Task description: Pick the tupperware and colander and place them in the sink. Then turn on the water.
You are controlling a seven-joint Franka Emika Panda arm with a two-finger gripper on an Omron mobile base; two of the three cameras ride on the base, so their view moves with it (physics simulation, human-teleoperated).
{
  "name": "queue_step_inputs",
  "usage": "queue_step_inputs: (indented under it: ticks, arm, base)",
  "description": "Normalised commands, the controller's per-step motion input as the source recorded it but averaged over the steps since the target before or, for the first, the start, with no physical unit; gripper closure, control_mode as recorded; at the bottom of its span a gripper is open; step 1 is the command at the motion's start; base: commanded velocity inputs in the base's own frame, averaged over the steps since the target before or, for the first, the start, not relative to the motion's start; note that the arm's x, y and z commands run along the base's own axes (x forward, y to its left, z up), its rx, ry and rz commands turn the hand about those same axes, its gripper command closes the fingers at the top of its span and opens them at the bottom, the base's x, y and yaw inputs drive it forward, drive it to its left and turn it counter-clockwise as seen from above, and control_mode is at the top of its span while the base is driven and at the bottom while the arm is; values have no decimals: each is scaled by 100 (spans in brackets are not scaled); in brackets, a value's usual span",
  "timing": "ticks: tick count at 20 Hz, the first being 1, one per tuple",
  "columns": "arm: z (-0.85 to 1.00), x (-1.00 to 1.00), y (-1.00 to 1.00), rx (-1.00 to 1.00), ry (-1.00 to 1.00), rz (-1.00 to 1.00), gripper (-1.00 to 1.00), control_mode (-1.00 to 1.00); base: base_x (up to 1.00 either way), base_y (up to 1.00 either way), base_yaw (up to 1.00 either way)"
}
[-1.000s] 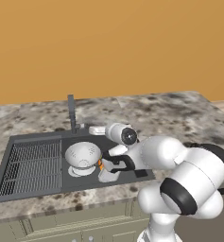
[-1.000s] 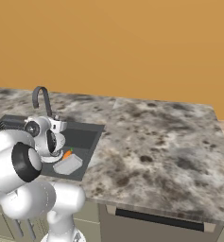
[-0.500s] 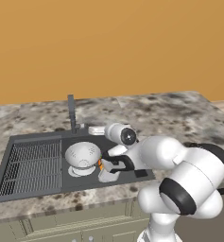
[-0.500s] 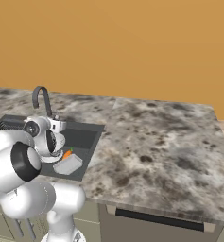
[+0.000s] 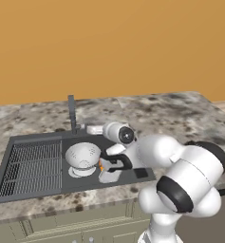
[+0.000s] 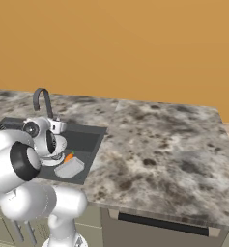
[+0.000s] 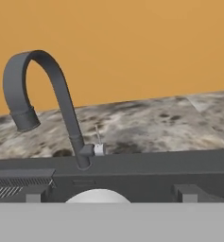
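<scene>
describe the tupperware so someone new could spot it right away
Start at the dark sink set into the speckled counter. In its basin, right of the ribbed drainboard, sits a round white colander. The tupperware lies just beside it, next to a small orange item: the only rectangular, shallow, pale translucent container there.

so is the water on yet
Off. In the hand view the faucet spout has no stream falling from it, and none shows over the sink in the left base view.
</scene>
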Motion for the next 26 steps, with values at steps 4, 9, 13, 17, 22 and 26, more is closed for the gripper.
queue_step_inputs:
  ticks: [4,9,13,17,22,26]
  arm:
    - [-2,22,0,0,-7,-2,-100,-100]
    - [-6,21,2,0,-7,-3,-100,-100]
    - [-18,5,13,-2,-5,-2,-100,-100]
    - [-30,1,29,-7,-6,-4,-100,-100]
    - [-24,0,20,-5,-3,-5,-100,-100]
    - [-3,0,13,-2,0,-4,-100,-100]
  base:
    - [0,0,0]
    - [0,0,0]
    - [0,0,0]
    - [0,0,0]
    - [0,0,0]
    - [0,0,0]
